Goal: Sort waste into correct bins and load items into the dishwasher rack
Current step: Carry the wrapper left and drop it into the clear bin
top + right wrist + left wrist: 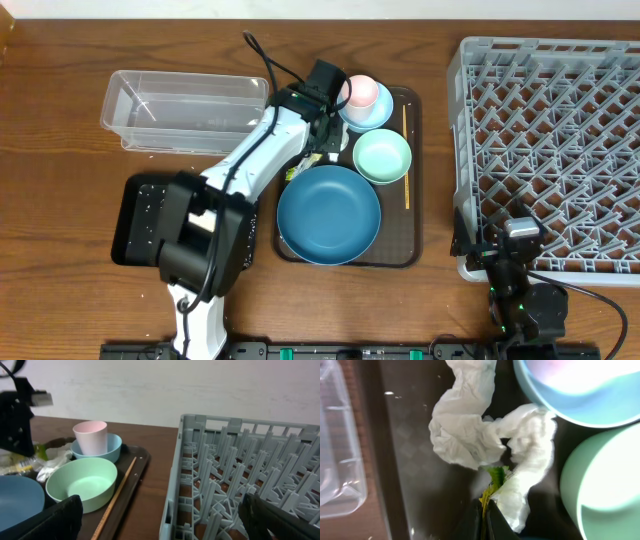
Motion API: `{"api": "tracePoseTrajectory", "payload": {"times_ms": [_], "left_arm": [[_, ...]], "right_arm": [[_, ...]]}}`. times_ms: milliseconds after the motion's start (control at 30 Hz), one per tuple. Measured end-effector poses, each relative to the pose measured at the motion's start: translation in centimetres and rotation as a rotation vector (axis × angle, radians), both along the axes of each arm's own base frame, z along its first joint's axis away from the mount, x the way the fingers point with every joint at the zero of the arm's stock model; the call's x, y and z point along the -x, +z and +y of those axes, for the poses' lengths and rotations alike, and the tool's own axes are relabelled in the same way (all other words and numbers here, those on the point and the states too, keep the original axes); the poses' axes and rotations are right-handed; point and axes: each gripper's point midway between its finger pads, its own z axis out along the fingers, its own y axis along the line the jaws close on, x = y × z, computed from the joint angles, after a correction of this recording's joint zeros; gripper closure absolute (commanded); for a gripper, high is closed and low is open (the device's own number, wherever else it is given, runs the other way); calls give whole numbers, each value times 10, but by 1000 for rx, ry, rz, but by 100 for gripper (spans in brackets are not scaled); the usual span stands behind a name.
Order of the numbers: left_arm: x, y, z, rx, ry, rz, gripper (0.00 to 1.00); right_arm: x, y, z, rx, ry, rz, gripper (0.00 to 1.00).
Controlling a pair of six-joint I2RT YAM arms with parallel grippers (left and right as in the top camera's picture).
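My left gripper (485, 512) is shut on the yellow-green snack wrapper (495, 476), low over the dark-brown serving tray (410, 200). Crumpled white tissue (470, 425) lies against the wrapper. Next to it are the pale-blue small bowl (372, 116) with the pink cup (360, 92) in it, the mint-green bowl (382, 157), the large blue plate-bowl (328, 213) and the chopstick (406, 150). My right gripper (165, 525) is open and empty at the front left corner of the grey dishwasher rack (550, 140). No rice heap shows.
The clear plastic tub (185, 110) stands left of the serving tray. The shallow black tray (135, 215) lies at the front left, partly under my left arm. The rack fills the right side of the table.
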Motion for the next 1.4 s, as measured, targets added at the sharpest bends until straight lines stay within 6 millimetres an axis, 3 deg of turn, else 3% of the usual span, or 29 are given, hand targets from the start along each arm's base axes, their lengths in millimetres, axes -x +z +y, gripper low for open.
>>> {"api": "tracePoseTrajectory", "payload": {"times_ms": [333, 633, 867, 1067, 1300, 1400], "left_arm": [[-2, 50, 2, 36, 5, -102, 94], [-29, 111, 39, -10, 118, -322, 94], [-69, 132, 99, 14, 328, -444, 94], [-99, 152, 173, 80, 578, -553, 94], [-96, 151, 253, 121, 858, -555, 93], [-91, 148, 270, 119, 916, -544, 84]], "right_arm": [[0, 0, 0, 0, 0, 0, 1], [0, 0, 0, 0, 0, 0, 1], [0, 0, 0, 0, 0, 0, 1], [0, 0, 0, 0, 0, 0, 1], [0, 0, 0, 0, 0, 0, 1], [0, 0, 0, 0, 0, 0, 1]]}}
